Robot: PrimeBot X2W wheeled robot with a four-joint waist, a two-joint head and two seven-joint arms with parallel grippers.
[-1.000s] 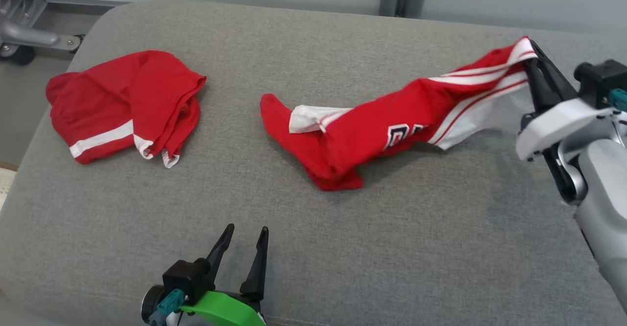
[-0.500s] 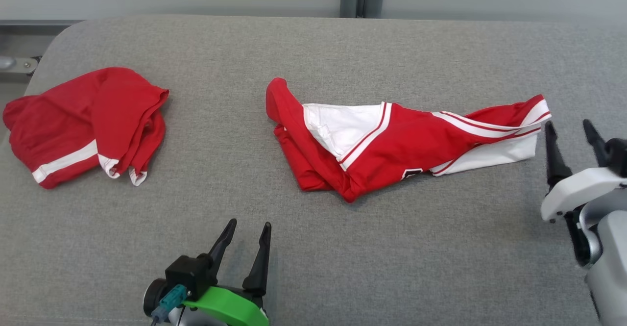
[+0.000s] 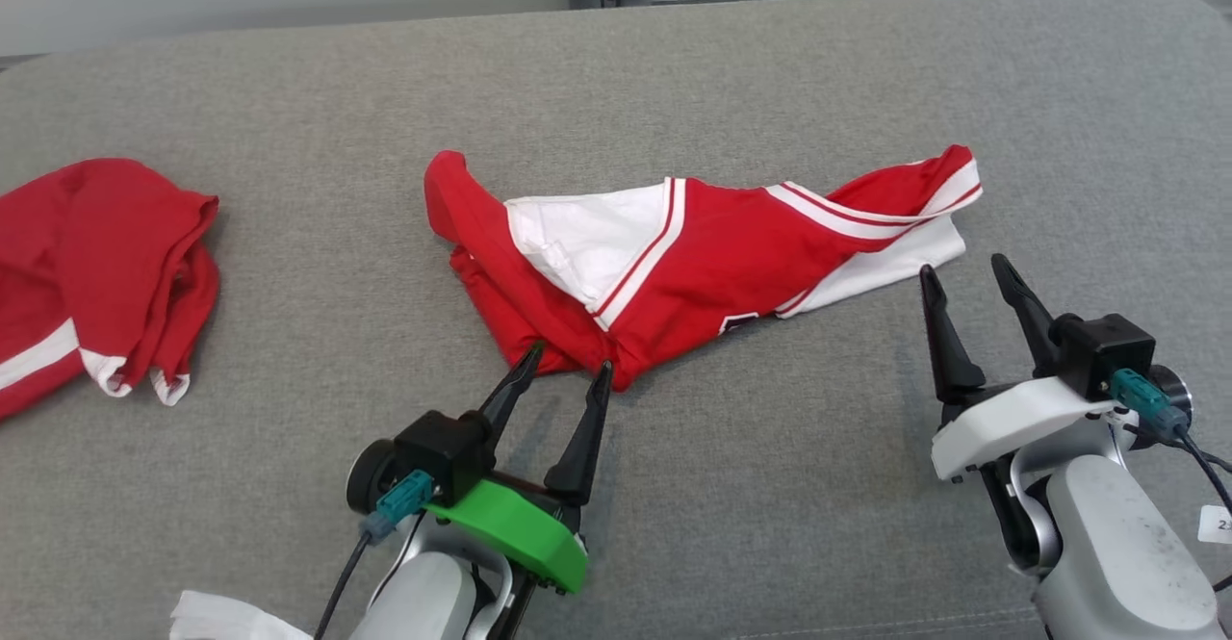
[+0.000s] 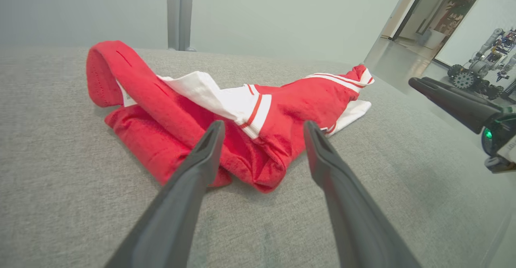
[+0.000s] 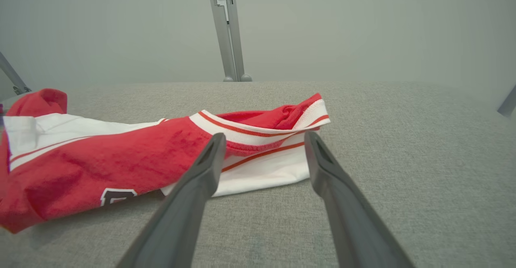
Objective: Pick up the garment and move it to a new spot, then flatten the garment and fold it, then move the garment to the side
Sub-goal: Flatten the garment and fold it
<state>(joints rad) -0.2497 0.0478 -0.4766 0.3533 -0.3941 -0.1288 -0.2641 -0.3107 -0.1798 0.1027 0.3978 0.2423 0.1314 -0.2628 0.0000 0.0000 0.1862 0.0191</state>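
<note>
- Garment, a red and white jersey, lies crumpled midway across the grey cushion, not yet flat
- Left gripper: jaws wide apart and empty, tips just beside the near red bunch
- Right gripper likewise gapes empty beside the striped white end
- Flattening looks the step in hand — each needs an edge to pinch and draw outward

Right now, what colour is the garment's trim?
The trim is white with red stripes; right wrist view shows it best.
</note>
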